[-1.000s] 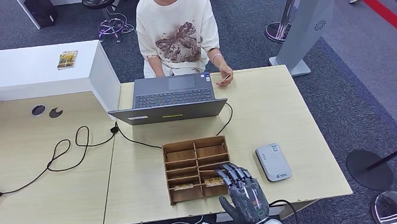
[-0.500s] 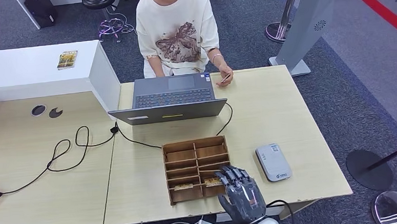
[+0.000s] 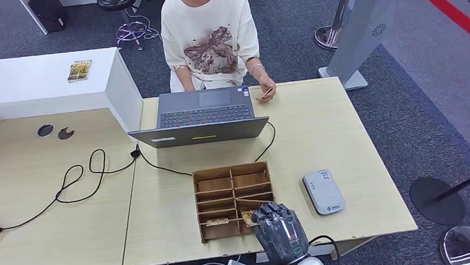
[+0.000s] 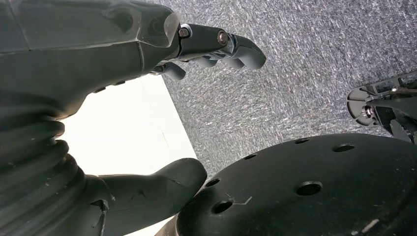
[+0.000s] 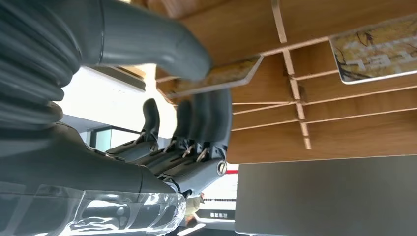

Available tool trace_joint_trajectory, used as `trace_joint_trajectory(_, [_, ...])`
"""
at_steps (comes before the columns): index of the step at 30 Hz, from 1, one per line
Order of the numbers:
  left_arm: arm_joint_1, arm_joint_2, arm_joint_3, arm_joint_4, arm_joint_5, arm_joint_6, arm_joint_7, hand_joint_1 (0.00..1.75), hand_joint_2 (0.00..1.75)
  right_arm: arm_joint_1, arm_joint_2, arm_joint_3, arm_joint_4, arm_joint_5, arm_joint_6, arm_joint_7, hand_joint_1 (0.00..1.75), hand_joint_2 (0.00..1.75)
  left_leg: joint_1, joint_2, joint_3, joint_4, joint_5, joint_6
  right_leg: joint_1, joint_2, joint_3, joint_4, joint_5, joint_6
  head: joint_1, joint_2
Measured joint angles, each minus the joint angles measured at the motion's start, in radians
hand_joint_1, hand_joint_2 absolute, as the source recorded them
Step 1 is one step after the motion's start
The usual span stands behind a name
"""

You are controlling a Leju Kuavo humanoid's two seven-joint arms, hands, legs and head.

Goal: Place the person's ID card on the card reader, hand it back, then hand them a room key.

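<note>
The right hand (image 3: 279, 232) sits at the near right corner of the wooden card tray (image 3: 233, 199), thumb and fingers pinching a room key card (image 5: 216, 77) drawn partly out of its slot, presumably to hand it over. A second key card (image 5: 376, 49) lies in the neighbouring slot. Right of the tray the card reader (image 3: 323, 191) rests bare. Beyond the tray, past the laptop (image 3: 202, 116), the person's hand (image 3: 266, 89) holds their ID card (image 3: 267, 92). The left hand (image 4: 147, 59) hangs low beside the desk, fingers apart, holding nothing.

Lettering on the key card, labels on the card reader and laptop.
</note>
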Motion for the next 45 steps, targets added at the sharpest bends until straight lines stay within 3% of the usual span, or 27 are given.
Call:
trace_joint_trajectory(2, [0.000, 0.000, 0.000, 0.000, 0.000, 0.000, 0.000, 0.00, 1.75, -0.003, -0.001, 0.006, 0.000, 0.000, -0.002, 0.001, 1.17, 1.75, 0.000, 0.000, 0.000, 0.000, 0.000, 0.000, 0.000, 0.000, 0.000, 0.000, 0.000, 0.000, 0.000, 0.000])
trace_joint_trajectory(14, [0.000, 0.000, 0.000, 0.000, 0.000, -0.001, 0.000, 0.00, 1.75, -0.019, -0.006, 0.027, -0.006, 0.000, -0.012, 0.045, 1.41, 1.75, 0.000, 0.000, 0.000, 0.000, 0.000, 0.000, 0.000, 0.000, 0.000, 0.000, 0.000, 0.000, 0.000, 0.000])
trace_joint_trajectory(20, [0.000, 0.000, 0.000, 0.000, 0.000, -0.002, 0.000, 0.00, 1.75, -0.031, -0.008, 0.044, -0.015, 0.000, -0.040, 0.071, 1.65, 1.75, 0.000, 0.000, 0.000, 0.000, 0.000, 0.000, 0.000, 0.000, 0.000, 0.000, 0.000, 0.000, 0.000, 0.000])
trace_joint_trajectory(29, [0.000, 0.000, 0.000, 0.000, -0.001, -0.002, 0.000, 0.00, 1.75, -0.054, -0.017, 0.064, -0.058, 0.000, -0.099, 0.085, 1.75, 1.75, 0.000, 0.000, 0.000, 0.000, 0.000, 0.000, 0.000, 0.000, 0.000, 0.000, 0.000, 0.000, 0.000, 0.000])
trace_joint_trajectory(36, [0.000, 0.000, 0.000, 0.000, -0.001, -0.002, 0.000, 0.00, 1.75, 0.010, -0.001, -0.015, -0.110, -0.024, -0.137, -0.137, 1.75, 1.75, 0.000, 0.000, 0.000, 0.000, 0.000, 0.000, 0.000, 0.000, 0.000, 0.000, 0.000, 0.000, 0.000, 0.000])
trace_joint_trajectory(45, [0.000, 0.000, 0.000, 0.000, -0.001, -0.002, -0.002, 0.00, 1.75, 0.077, 0.009, -0.115, -0.162, -0.240, -0.125, -0.375, 1.75, 1.75, 0.000, 0.000, 0.000, 0.000, 0.000, 0.000, 0.000, 0.000, 0.000, 0.000, 0.000, 0.000, 0.000, 0.000])
